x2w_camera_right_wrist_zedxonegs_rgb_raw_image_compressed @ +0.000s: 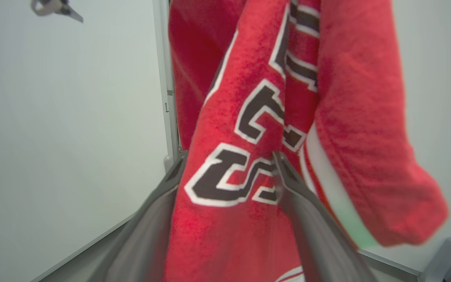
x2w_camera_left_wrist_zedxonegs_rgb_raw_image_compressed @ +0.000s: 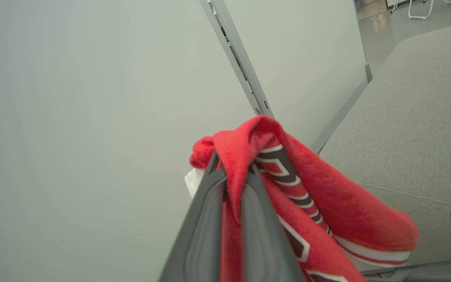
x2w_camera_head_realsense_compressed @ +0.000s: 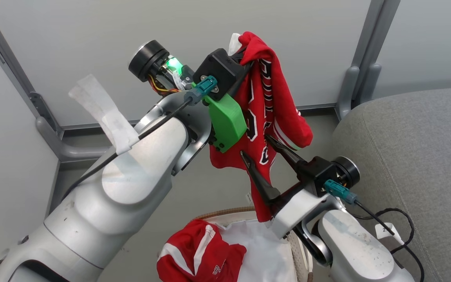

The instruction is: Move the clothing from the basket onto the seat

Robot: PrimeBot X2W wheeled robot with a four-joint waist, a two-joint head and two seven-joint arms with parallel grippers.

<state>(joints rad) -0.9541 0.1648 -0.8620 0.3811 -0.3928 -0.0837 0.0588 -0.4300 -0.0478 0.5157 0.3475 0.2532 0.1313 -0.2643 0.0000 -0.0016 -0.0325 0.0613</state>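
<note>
Aloft, the left gripper (x2w_camera_left_wrist_zedxonegs_rgb_raw_image_compressed: 231, 167) is clamped tight on a fold of a red jersey (x2w_camera_head_realsense_compressed: 266, 105). The jersey hangs down between the fingers of the right gripper (x2w_camera_head_realsense_compressed: 256, 147), which are spread wide either side of the cloth. Below, a second red jersey (x2w_camera_head_realsense_compressed: 198, 250) lies crumpled on the white liner (x2w_camera_head_realsense_compressed: 262, 243) in the brown-rimmed laundry basket (x2w_camera_head_realsense_compressed: 225, 214). The grey sofa seat (x2w_camera_head_realsense_compressed: 413, 156) is to the right.

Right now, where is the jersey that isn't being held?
Head view, bottom centre: the loose jersey lies crumpled in the basket on the white liner, below the hanging jersey.
</note>
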